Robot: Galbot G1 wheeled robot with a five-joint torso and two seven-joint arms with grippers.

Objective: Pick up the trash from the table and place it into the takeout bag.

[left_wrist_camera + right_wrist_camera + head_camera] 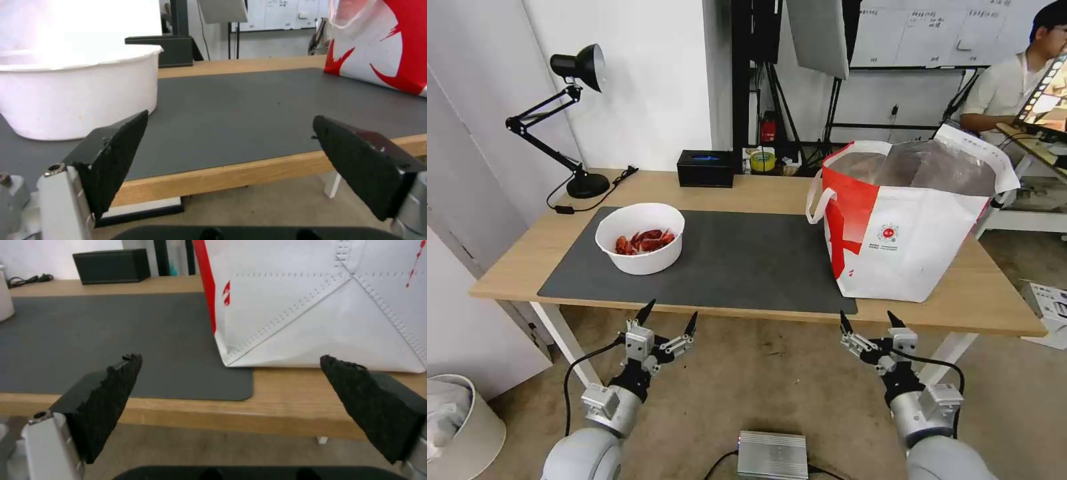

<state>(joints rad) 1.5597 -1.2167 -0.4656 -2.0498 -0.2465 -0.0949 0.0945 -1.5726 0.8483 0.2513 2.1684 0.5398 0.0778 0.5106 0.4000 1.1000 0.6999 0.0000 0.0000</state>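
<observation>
Locate the white round bowl with red crayfish shells [640, 238] on the large dark grey mat [740, 257] of the long light-wood tabletop [960, 300]. Taking the bowl as reference, the large white-and-red insulated takeout bag [907, 227] stands well apart on the opposite end of the tabletop, upright with its mouth open.

The left hand [668, 319] hovers off the tabletop edge just short of the bowl, fingers spread wide and empty. The right hand [868, 323] hovers likewise short of the bag, also wide open and empty.

Expect the bowl to be light, thin-walled and smooth. Grip across the rim or wall with moderate force; keep it level, since loose shells may spill.
</observation>
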